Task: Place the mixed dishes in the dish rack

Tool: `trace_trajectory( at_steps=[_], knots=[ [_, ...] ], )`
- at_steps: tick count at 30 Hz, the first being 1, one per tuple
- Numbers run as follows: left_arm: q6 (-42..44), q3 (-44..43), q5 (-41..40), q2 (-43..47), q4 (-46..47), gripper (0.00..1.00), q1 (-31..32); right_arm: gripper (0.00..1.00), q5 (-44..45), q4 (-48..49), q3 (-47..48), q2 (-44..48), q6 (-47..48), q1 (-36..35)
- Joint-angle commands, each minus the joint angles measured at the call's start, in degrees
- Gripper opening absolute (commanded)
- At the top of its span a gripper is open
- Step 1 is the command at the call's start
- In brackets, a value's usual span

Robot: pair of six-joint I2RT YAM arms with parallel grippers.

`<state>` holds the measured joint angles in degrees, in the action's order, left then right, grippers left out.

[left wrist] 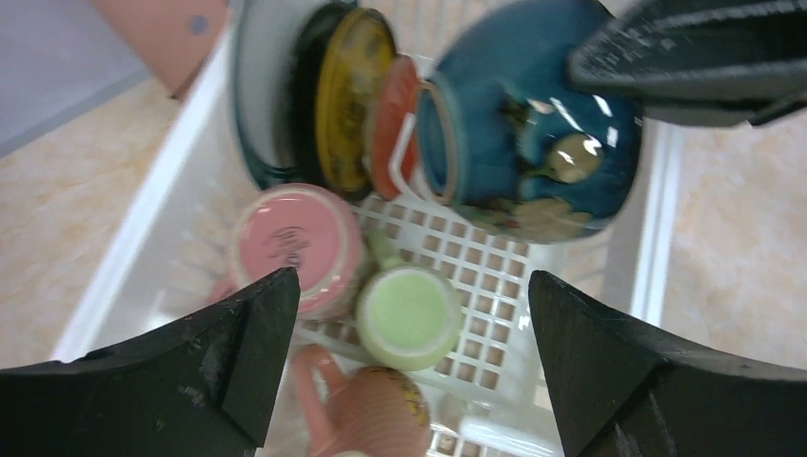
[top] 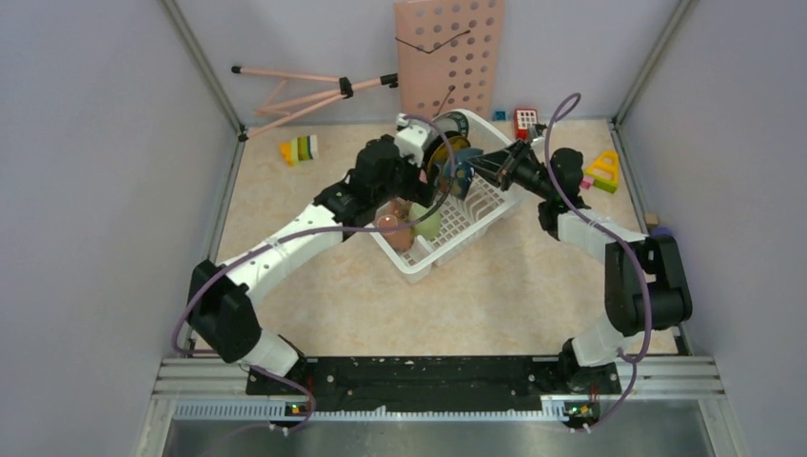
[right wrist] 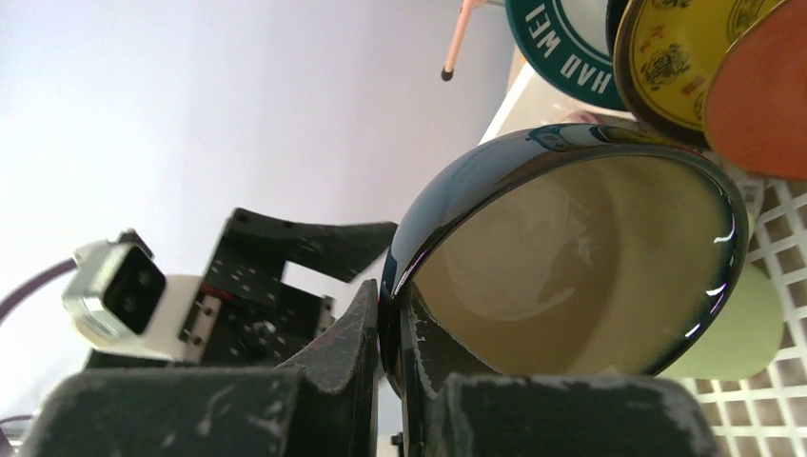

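The white dish rack (top: 473, 221) stands mid-table. In it the green-rimmed plate (left wrist: 249, 114), black plate (left wrist: 306, 90), yellow plate (left wrist: 347, 95) and orange saucer (left wrist: 392, 124) stand on edge. The pink mug (left wrist: 290, 243), pale-green mug (left wrist: 409, 314) and maroon mug (left wrist: 376, 419) sit upside down on its floor. My right gripper (right wrist: 392, 328) is shut on the rim of the bluish bowl (right wrist: 571, 267), holding it on edge beside the saucer; the bowl also shows in the left wrist view (left wrist: 533, 133). My left gripper (left wrist: 409, 333) is open and empty above the mugs.
A pink perforated board (top: 449, 52) leans on the back wall. A pink tripod (top: 305, 90) lies at back left. Toy blocks lie at back left (top: 300, 149) and back right (top: 602, 169). Side walls close in the table.
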<state>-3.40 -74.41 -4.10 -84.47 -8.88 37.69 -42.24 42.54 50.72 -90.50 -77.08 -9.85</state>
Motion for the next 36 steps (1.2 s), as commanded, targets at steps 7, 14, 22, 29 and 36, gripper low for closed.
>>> trace_trajectory(
  at_steps=[7, 14, 22, 29, 36],
  knots=[
    [4.2, -5.1, 14.2, -4.9, 2.9, 0.98, 2.0, 0.0, -0.8, 12.7, 0.2, 1.8, -9.0, 0.6],
    [3.8, -9.4, 19.8, -8.5, -0.7, 0.98, 2.1, 0.0, -1.7, 14.6, 0.0, 1.1, -11.2, 0.6],
    [4.3, -13.4, 20.3, -11.5, -4.3, 0.96, 2.1, 0.0, -2.5, 15.1, -0.3, 1.0, -12.0, 0.6],
    [5.2, -14.5, 19.8, -12.7, -5.6, 0.75, 2.1, 0.0, -2.1, 14.5, -0.1, 0.9, -11.8, 0.6],
    [4.8, -16.7, 19.2, -14.5, -6.8, 0.93, 2.1, 0.0, -1.6, 14.4, -0.4, 0.7, -11.8, 0.6]
  ],
)
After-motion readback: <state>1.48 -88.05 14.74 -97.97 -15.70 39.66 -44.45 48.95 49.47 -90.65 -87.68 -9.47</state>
